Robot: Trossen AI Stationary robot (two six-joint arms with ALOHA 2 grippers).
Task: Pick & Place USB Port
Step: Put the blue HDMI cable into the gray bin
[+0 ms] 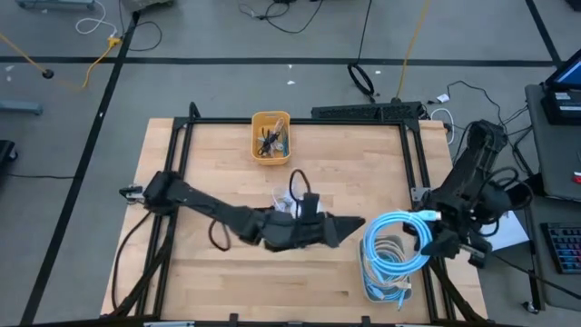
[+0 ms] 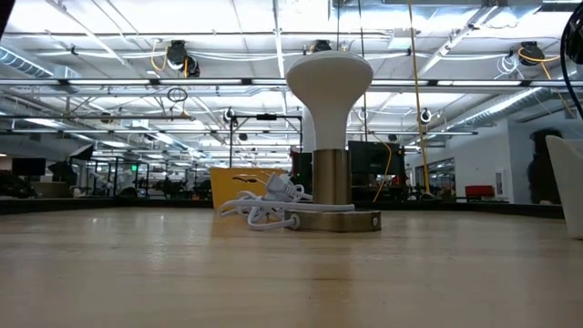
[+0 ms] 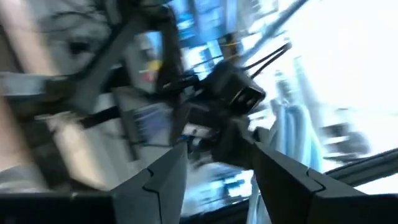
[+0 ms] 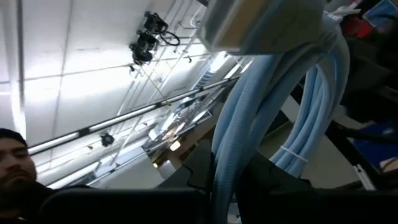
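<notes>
A coil of light-blue cable (image 1: pixel 396 242) is at the table's right, and my right gripper (image 1: pixel 427 232) is shut on it. In the right wrist view the coil (image 4: pixel 292 93) runs up to a pale boxy piece (image 4: pixel 261 25). My left gripper (image 1: pixel 356 224) reaches from the table's left to just short of the coil's left side. It is open, with nothing between its fingers (image 3: pixel 155 186). A white cable bundle (image 1: pixel 289 205) lies at the table's middle beside a lamp-like stand (image 2: pixel 330 146). My right gripper pinches several strands of the blue coil (image 4: pixel 225 158) between its two fingers, at the coil's right side. The fingers come from the table's right edge. The coil spreads away from them toward the table's left, over a whitish bundle; whether it clears that bundle I cannot tell.
A yellow bin (image 1: pixel 270 138) with small parts stands at the far middle. A whitish cable bundle (image 1: pixel 379 280) lies at the near right corner under the coil. A black frame (image 1: pixel 410 154) borders the table. A person's head (image 4: pixel 15 168) shows in the right wrist view.
</notes>
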